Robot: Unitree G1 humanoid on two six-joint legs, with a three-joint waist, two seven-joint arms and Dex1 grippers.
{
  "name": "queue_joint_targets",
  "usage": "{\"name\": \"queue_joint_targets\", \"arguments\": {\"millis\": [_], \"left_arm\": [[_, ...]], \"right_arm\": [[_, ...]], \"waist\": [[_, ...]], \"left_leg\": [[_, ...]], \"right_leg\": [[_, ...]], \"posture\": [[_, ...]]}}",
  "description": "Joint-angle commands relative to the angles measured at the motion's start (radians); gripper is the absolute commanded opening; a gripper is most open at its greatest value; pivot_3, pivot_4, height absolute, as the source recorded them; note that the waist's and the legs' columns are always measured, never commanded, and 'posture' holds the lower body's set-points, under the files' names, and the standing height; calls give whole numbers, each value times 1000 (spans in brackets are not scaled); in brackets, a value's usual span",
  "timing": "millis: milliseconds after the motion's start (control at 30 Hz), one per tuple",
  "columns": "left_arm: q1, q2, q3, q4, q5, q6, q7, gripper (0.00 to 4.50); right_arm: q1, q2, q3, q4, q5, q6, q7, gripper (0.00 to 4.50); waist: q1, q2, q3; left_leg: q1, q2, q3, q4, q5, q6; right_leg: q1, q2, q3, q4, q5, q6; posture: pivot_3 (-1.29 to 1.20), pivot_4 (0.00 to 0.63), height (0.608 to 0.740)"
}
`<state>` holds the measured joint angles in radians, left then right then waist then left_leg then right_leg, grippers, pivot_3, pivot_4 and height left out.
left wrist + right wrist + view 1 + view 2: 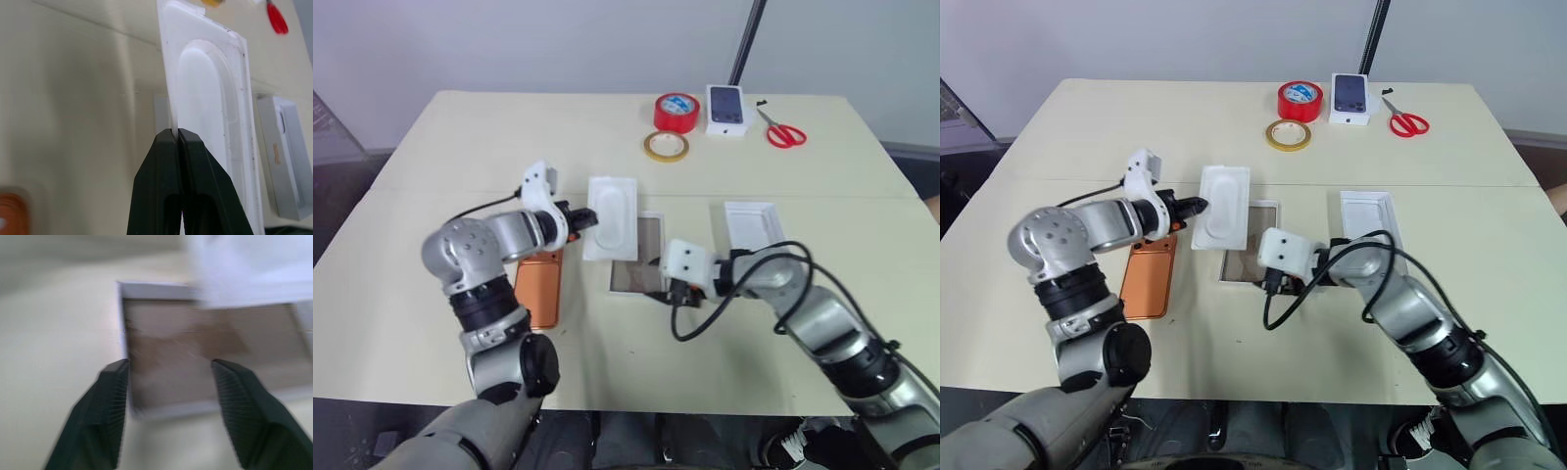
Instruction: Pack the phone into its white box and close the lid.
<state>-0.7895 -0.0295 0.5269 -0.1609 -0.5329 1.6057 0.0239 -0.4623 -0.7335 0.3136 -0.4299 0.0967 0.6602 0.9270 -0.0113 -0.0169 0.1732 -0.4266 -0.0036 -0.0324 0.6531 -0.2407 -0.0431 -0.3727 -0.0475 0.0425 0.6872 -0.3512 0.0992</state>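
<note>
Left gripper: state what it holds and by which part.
The left gripper is shut on the thin white plastic insert with an oval recess, pinching the edge of its long side.

Your way down into the white box is partly blocked: the insert pinched in the left end effector overhangs its far end. The near end lies bare beneath the right end effector's spread fingers.

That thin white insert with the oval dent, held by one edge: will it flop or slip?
The thin white insert probably stays fairly stiff: it shows no sag though the left end effector pinches only its edge. It looks light. Its smooth surface and that narrow pinch suggest it might slip or swing.
</note>
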Motion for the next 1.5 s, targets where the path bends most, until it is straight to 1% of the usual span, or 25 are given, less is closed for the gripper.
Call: {"name": "queue_joint_targets", "arguments": {"millis": [33, 200, 400, 500, 567, 700, 733, 767, 800, 833, 900, 967, 1067, 1100, 1167, 1267, 1333, 1400, 1500], "left_arm": [[25, -6, -77, -73, -6, 9, 10, 0], [54, -24, -115, -94, -8, 9, 13, 0], [78, -41, -155, -110, -17, 9, 15, 0], [76, -47, -155, -121, -29, 9, 16, 881], [74, -46, -148, -129, -41, 9, 11, 1732], [69, -18, -137, -138, -68, 9, 1, 1732], [68, -9, -136, -140, -73, 9, -1, 1795], [67, -1, -135, -141, -76, 9, -3, 1795], [63, 8, -128, -145, -78, 9, -10, 1795], [59, 36, -121, -158, -82, 1, -35, 1795], [98, 162, -188, -200, -75, -103, -123, 1795], [177, 304, -298, -228, -26, -273, -227, 1795], [314, 492, -423, -233, 80, -567, -385, 1795], [357, 543, -448, -226, 108, -650, -436, 1795], [424, 607, -471, -213, 138, -775, -515, 1795], [516, 667, -471, -202, 146, -918, -630, 1795], [550, 674, -456, -196, 128, -956, -668, 1795], [582, 680, -452, -205, 120, -990, -700, 1795], [624, 687, -453, -229, 112, -1015, -736, 1795]], "right_arm": [[23, -37, -87, -50, 39, 4, 11, 2742], [40, -68, -111, -25, 26, -29, 1, 2742], [10, -53, -107, 14, 11, -63, -25, 2742], [-8, -45, -111, 43, 10, -79, -33, 2818], [-17, -42, -112, 64, 3, -96, -41, 2818], [-35, -22, -112, 84, 7, -110, -49, 2818], [-39, -16, -111, 85, 9, -110, -50, 2288], [-42, -11, -111, 86, 11, -108, -52, 1955], [-46, -3, -112, 87, 16, -100, -55, 1507], [-58, 18, -106, 91, 16, -80, -70, 998], [-87, 78, -83, 109, 6, -27, -116, 56], [-107, 124, -57, 127, -15, 4, -148, 19], [-141, 205, -26, 176, -48, 47, -223, 19], [-153, 234, -15, 201, -66, 53, -255, 19], [-174, 282, -1, 249, -97, 55, -305, 19], [-216, 367, 21, 350, -133, 48, -369, 19], [-242, 387, 62, 409, -175, 46, -385, 19], [-264, 418, 68, 472, -191, 28, -412, 19], [-286, 458, 70, 555, -215, 8, -455, 19]], "waist": [[-1, 0, 0], [-1, 0, 0], [0, 0, 0], [0, 0, 0], [0, 0, 0], [-1, 0, 0], [-1, 0, 0], [-1, 0, 0], [-1, 0, 0], [-1, 0, 0], [-11, 0, 0], [-19, 0, 0], [-21, 1, 0], [-22, 1, 0], [-18, 1, 0], [-8, 1, 0], [1, 1, 0], [1, 1, 0], [-3, 1, 0]], "left_leg": [[0, 0, 0, 0, 0, 0], [0, 0, 0, 0, -1, 1], [0, 0, 0, 0, 0, 0], [0, 0, 0, 0, 0, 0], [0, 0, 0, 0, 0, 0], [0, 0, 0, 0, 0, 0], [0, 0, 0, 0, 0, 0], [0, 0, 0, 0, 0, 0], [0, 0, 0, 0, 0, 0], [0, 0, 0, 0, 0, 0], [0, 1, 0, 0, 0, 0], [1, 2, 1, -3, 2, -4], [2, 2, 1, -6, 3, -5], [2, 2, 1, -6, 3, -5], [1, 1, 1, -5, 3, -5], [1, 1, 1, -5, 3, -4], [1, 0, 1, -5, 2, -4], [1, 0, 1, -5, 0, 1], [1, 0, 1, -5, -1, 2]], "right_leg": [[0, 0, 0, 0, 0, 0], [0, 1, 0, 0, 0, 0], [0, 1, 0, 0, 0, 0], [0, 1, 0, 0, 0, 0], [0, 1, 0, 0, 0, 0], [0, 1, 0, 0, 0, 0], [0, 1, 0, 0, 0, 0], [0, 1, 0, 0, 0, 0], [0, 1, 0, 0, 0, 0], [0, 1, 0, 0, 0, 0], [0, 1, 0, 0, 0, 0], [-1, 2, 2, 1, 0, 0], [-1, 2, 1, 0, 0, -1], [-1, 2, 1, -1, 0, -1], [-2, 1, 2, -1, 0, -1], [-2, 0, 1, -1, 0, -1], [-2, -1, 1, -1, 0, -1], [-2, -1, 1, -1, 0, -1], [-2, -1, 1, -1, 0, -1]], "posture": [[0, 150, 717], [0, 150, 717], [0, 150, 717], [0, 150, 717], [0, 150, 717], [0, 150, 717], [0, 150, 717], [0, 150, 717], [0, 150, 717], [0, 150, 717], [0, 150, 717], [0, 150, 717], [0, 150, 717], [0, 150, 717], [0, 150, 717], [0, 150, 717], [0, 150, 717], [0, 150, 717], [0, 150, 717]]}}
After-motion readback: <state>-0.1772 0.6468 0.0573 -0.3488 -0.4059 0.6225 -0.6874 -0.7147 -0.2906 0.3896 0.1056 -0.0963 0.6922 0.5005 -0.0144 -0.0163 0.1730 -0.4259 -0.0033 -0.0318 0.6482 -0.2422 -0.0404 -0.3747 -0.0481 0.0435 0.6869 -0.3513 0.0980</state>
